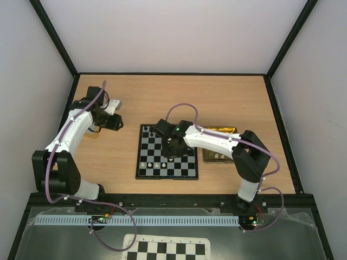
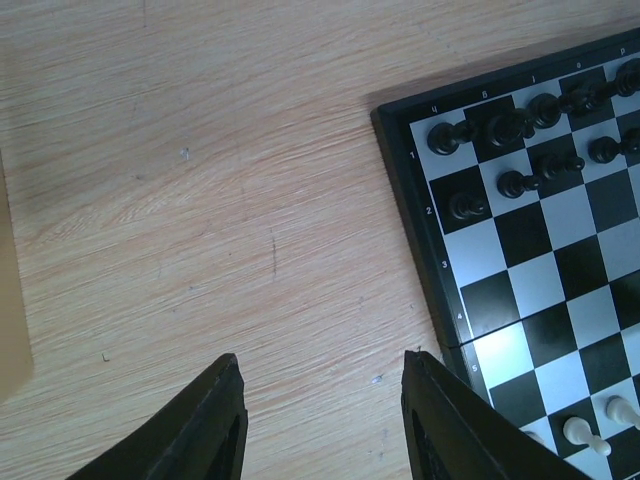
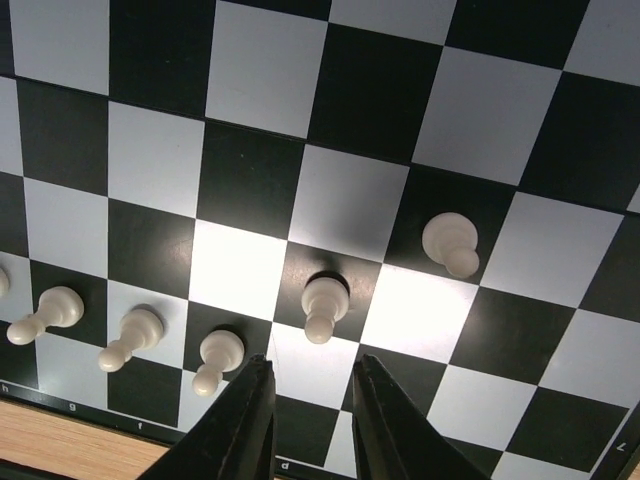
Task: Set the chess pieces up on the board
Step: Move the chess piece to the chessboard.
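The board [image 1: 184, 169] lies mid-table, black-framed. Several white chess pieces [image 1: 150, 162] stand near its front left, and black chessmen [image 1: 147, 130] sit at its far left corner. My right gripper [image 1: 171, 150] hovers over the board; in the right wrist view it [image 3: 312, 366] is open with nothing between the fingers, just short of a white pawn [image 3: 322, 306]. Another pawn [image 3: 450, 244] stands to the right, and more pawns [image 3: 130, 337] to the left. My left gripper [image 2: 322, 358] is open and empty above bare wood, left of the board's frame [image 2: 400, 190].
A gold tin tray [image 1: 221, 130] lies right of the board, mostly under the right arm. A loose checker sheet [image 1: 167, 250] lies below the table's near edge. Black chessmen [image 2: 500, 128] and two white pieces [image 2: 580, 434] show in the left wrist view.
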